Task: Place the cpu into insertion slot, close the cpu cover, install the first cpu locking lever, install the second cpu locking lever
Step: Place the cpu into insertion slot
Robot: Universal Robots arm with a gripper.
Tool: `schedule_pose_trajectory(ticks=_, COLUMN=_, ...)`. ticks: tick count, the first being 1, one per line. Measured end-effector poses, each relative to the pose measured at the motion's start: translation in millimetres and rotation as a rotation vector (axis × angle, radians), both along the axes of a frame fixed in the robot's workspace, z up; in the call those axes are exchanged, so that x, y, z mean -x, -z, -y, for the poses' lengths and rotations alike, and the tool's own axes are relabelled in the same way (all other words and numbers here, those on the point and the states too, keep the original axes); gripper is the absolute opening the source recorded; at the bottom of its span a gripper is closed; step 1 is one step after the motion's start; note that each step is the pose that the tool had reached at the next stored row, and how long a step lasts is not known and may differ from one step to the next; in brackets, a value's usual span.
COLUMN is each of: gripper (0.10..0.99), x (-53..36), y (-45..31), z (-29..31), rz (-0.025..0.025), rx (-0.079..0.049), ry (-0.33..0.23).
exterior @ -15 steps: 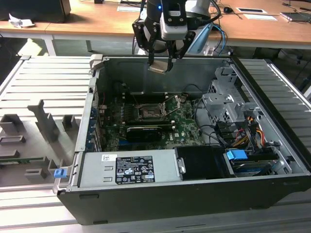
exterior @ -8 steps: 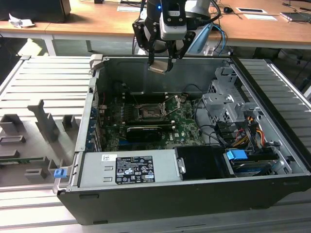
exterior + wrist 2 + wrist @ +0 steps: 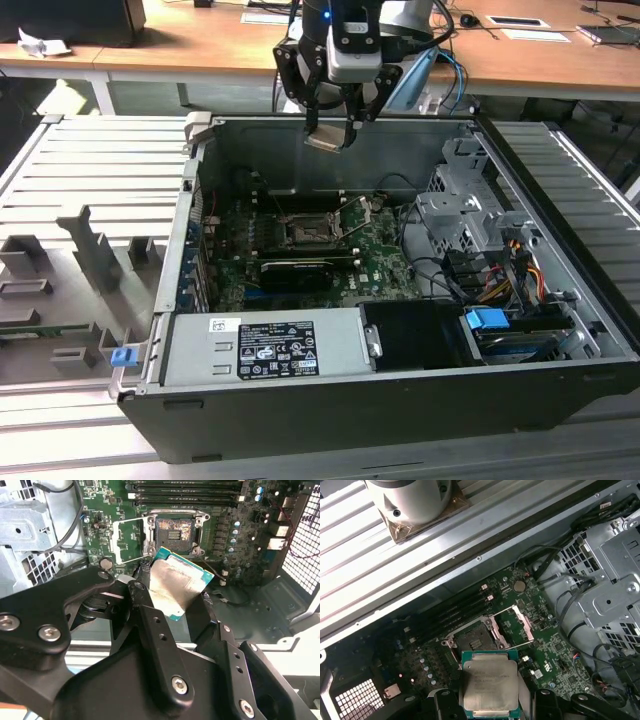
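Note:
My gripper (image 3: 331, 124) hangs above the rear wall of the open computer case, shut on the cpu (image 3: 327, 139), a flat silver-grey square with a green edge. In both wrist views the cpu (image 3: 177, 587) (image 3: 489, 680) sits between the black fingers (image 3: 141, 602), held tilted. Well below it, the insertion slot (image 3: 309, 232) (image 3: 173, 531) (image 3: 472, 641) lies open in the middle of the green motherboard, with nothing in it. The cpu cover (image 3: 131, 541) (image 3: 513, 627) is swung up beside the slot, toward the exterior view's right (image 3: 356, 218).
A silver power supply (image 3: 265, 345) fills the case's front. The metal drive cage (image 3: 470, 215) with cables stands at the exterior view's right. A long black card (image 3: 298, 268) lies in front of the socket, and memory slots (image 3: 185, 492) run beside it. Grey fixtures (image 3: 90, 250) stand on the ribbed table.

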State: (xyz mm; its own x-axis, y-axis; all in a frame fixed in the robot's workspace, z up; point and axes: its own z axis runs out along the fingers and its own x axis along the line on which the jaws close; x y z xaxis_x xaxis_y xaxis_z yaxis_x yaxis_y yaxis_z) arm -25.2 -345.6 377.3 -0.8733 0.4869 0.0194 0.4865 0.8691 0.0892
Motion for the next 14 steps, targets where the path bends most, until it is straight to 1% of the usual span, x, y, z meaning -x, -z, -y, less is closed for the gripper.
schedule_pose_trajectory(ticks=14, gripper=0.529, x=0.0, y=0.1, z=0.0, rz=0.0000, rx=0.000, ry=0.049)
